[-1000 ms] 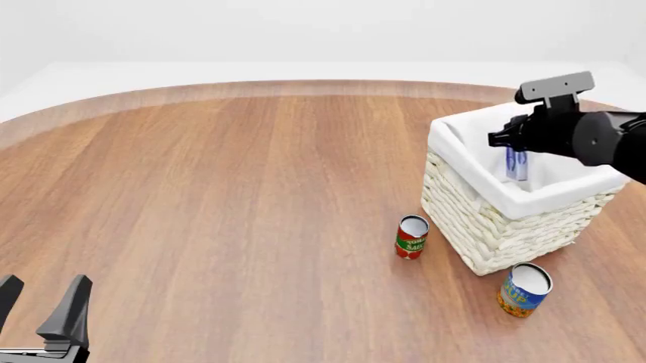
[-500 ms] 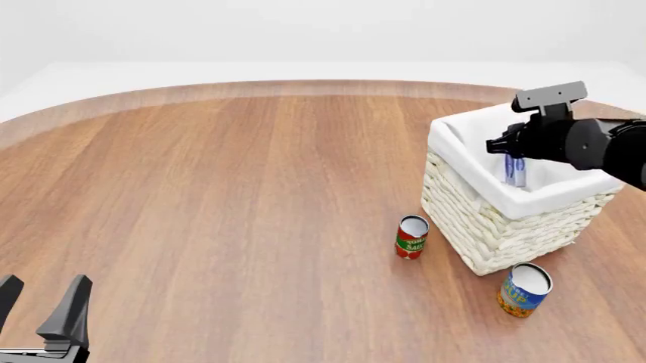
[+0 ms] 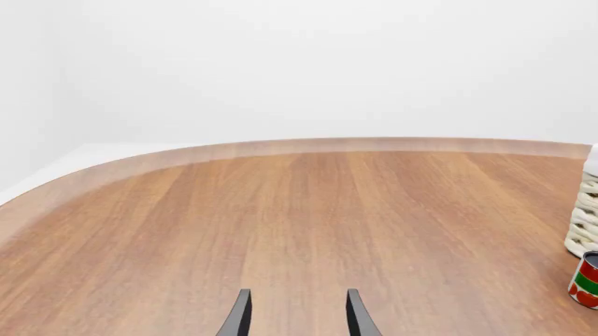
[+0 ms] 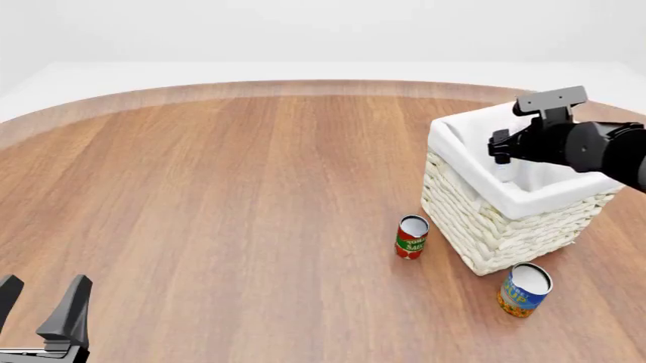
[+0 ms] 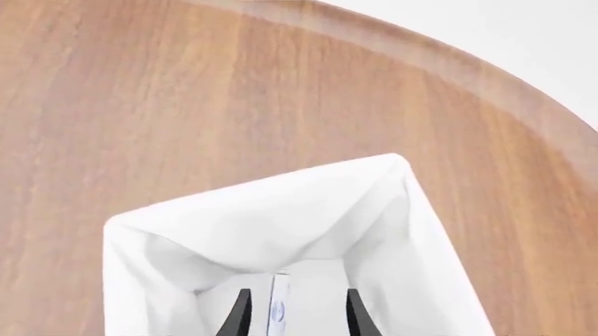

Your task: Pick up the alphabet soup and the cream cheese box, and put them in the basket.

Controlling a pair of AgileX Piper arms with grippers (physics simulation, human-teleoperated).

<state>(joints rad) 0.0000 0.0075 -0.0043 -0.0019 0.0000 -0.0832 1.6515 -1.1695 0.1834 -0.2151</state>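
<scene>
The alphabet soup (image 4: 524, 289) stands upright on the table, just in front of the basket (image 4: 504, 227). My right gripper (image 4: 507, 160) hangs over the basket's opening, low at the rim. In the right wrist view its fingers (image 5: 241, 313) stand apart, open, around the white liner (image 5: 280, 210). The cream cheese box (image 5: 277, 308) shows there edge-on as a thin pale strip between the fingers, inside the basket, touching neither. The front view shows the box as a small pale strip. My left gripper (image 4: 45, 293) is open and empty at the near left edge, also seen in its wrist view (image 3: 294, 315).
A slim red and green can (image 4: 411, 237) stands left of the basket's front corner; it also shows in the left wrist view (image 3: 586, 280), beside the basket's wicker wall (image 3: 584, 224). The round wooden table (image 4: 222, 197) stretches out to the left.
The right gripper lowered a little over the basket. The cream cheese box, hanging below it before, has dropped into the basket. The left arm has not moved.
</scene>
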